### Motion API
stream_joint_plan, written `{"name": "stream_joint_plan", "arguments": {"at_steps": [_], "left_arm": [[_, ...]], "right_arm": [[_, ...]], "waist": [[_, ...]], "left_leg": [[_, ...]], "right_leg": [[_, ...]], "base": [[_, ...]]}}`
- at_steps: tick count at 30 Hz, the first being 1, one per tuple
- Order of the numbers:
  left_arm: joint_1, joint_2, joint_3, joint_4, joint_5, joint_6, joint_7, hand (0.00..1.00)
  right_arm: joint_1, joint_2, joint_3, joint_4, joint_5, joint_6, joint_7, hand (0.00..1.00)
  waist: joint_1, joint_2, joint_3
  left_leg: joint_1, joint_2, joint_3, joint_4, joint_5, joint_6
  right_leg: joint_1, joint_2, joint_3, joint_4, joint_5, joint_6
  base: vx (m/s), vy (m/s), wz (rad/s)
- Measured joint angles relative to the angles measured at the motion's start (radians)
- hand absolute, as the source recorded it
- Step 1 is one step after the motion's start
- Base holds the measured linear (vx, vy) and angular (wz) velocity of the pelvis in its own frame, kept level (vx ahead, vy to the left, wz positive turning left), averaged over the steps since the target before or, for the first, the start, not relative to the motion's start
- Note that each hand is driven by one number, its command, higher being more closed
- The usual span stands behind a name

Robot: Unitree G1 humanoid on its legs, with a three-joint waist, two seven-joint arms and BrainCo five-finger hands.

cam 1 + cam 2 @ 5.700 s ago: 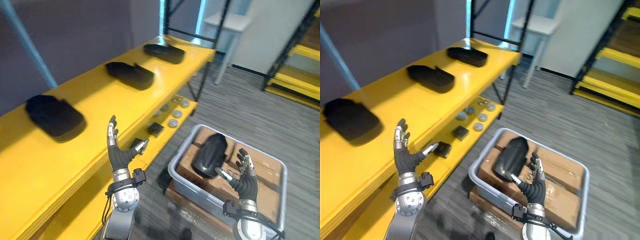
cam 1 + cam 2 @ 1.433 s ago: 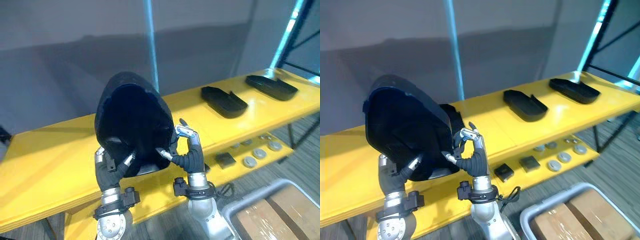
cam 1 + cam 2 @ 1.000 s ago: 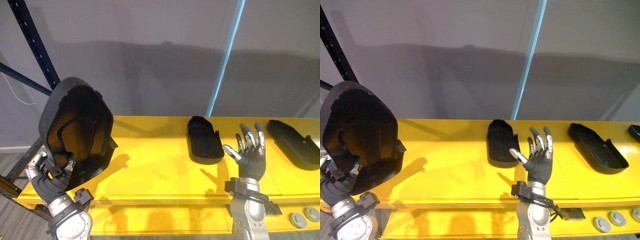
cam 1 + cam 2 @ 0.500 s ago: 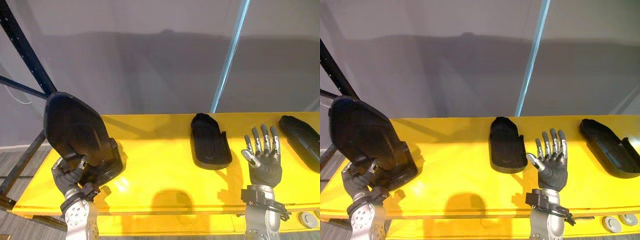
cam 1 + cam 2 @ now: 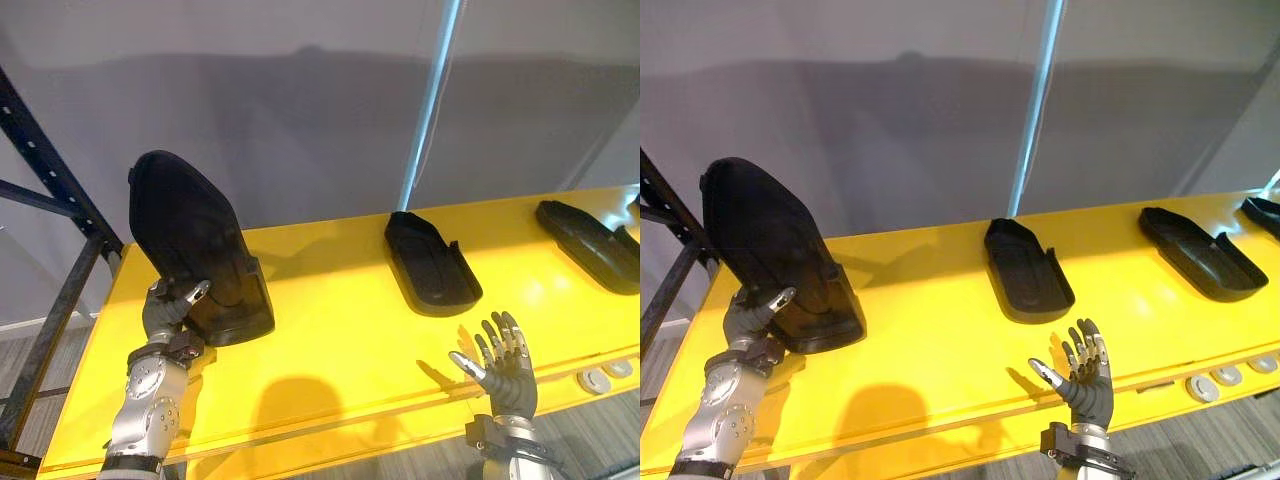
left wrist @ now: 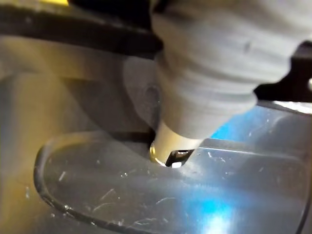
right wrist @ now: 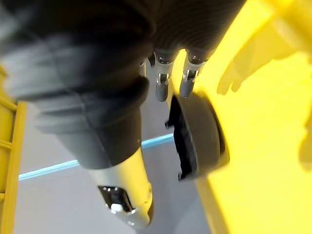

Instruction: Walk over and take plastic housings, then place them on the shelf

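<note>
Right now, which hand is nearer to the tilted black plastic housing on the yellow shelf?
Left. The left hand grips the housing near its base; the right hand, open, is well apart.

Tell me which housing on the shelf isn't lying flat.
The leftmost housing: it stands tilted up steeply on its lower end, with the left hand curled round its edge. The middle housing and the right housing lie flat, untouched.

Left hand (image 5: pixel 165 308) holds the housing (image 5: pixel 190 240) tilted up on the shelf (image 5: pixel 340 350)

Black plastic housings (image 5: pixel 430 265) rest spaced along the yellow shelf (image 5: pixel 340 350).
</note>
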Motion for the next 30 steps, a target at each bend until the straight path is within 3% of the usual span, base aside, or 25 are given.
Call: {"name": "stream_joint_plan", "arguments": {"at_steps": [1, 3, 6, 10, 11, 19, 26, 30], "left_arm": [[-0.003, 0.028, -0.019, -0.011, -0.032, 0.008, -0.016, 1.0], [0.0, 0.075, -0.042, -0.028, -0.07, 0.022, -0.028, 1.0], [0.006, 0.161, -0.072, -0.048, -0.134, 0.029, -0.044, 1.0], [0.021, 0.24, -0.121, -0.077, -0.179, 0.048, -0.052, 1.0], [0.025, 0.257, -0.13, -0.081, -0.185, 0.06, -0.06, 0.0], [0.067, 0.309, -0.169, -0.019, -0.171, 0.122, -0.065, 0.0], [0.086, 0.341, -0.164, 0.002, -0.107, 0.127, -0.053, 0.0], [0.088, 0.297, -0.111, 0.001, -0.067, 0.126, -0.008, 0.0]], "right_arm": [[0.0, -0.026, 0.0, -0.002, 0.0, 0.0, -0.005, 0.0], [0.0, -0.063, 0.009, -0.001, 0.0, 0.002, -0.007, 0.0], [-0.002, -0.103, 0.048, -0.023, -0.002, 0.003, -0.007, 0.0], [0.002, -0.129, 0.089, -0.064, 0.0, 0.002, -0.004, 0.0], [0.004, -0.13, 0.103, -0.064, 0.001, 0.002, -0.003, 0.0], [0.046, -0.142, 0.14, -0.063, 0.003, 0.003, 0.009, 0.0], [0.078, -0.143, 0.16, -0.063, 0.003, 0.003, 0.019, 0.0], [0.074, -0.142, 0.174, -0.063, 0.003, 0.003, 0.023, 0.0]], "waist": [[0.001, 0.025, 0.015], [0.016, 0.049, 0.024], [0.024, 0.052, 0.024], [0.017, 0.053, 0.025], [0.016, 0.053, 0.025], [0.009, 0.057, 0.033], [0.011, 0.056, 0.033], [0.01, 0.056, 0.032]], "left_leg": [[0.006, 0.02, -0.004, -0.042, 0.027, -0.005], [0.031, 0.054, 0.001, -0.117, 0.069, -0.02], [0.037, 0.097, 0.001, -0.146, 0.093, -0.048], [0.038, 0.098, 0.0, -0.146, 0.094, -0.05], [0.043, 0.097, -0.002, -0.145, 0.094, -0.05], [0.059, 0.097, -0.005, -0.146, 0.094, -0.05], [0.052, 0.097, -0.002, -0.146, 0.096, -0.05], [0.049, 0.097, -0.001, -0.146, 0.097, -0.05]], "right_leg": [[-0.007, 0.026, 0.0, -0.007, 0.003, -0.004], [-0.015, 0.066, 0.002, -0.023, 0.01, -0.015], [-0.024, 0.111, 0.0, -0.026, 0.023, -0.028], [-0.02, 0.113, -0.001, -0.026, 0.023, -0.028], [-0.015, 0.111, -0.002, -0.026, 0.023, -0.028], [0.0, 0.111, -0.002, -0.019, 0.012, -0.034], [-0.01, 0.111, 0.001, -0.018, 0.015, -0.031], [-0.014, 0.112, 0.002, -0.018, 0.016, -0.031]], "base": [[-0.1, -0.184, 0.0], [-0.03, -0.131, -0.12], [0.02, -0.11, -0.12], [0.05, -0.019, 0.01], [0.03, 0.02, 0.05], [-0.03, 0.007, 0.01], [-0.02, 0.007, -0.01], [0.03, 0.009, -0.01]]}}
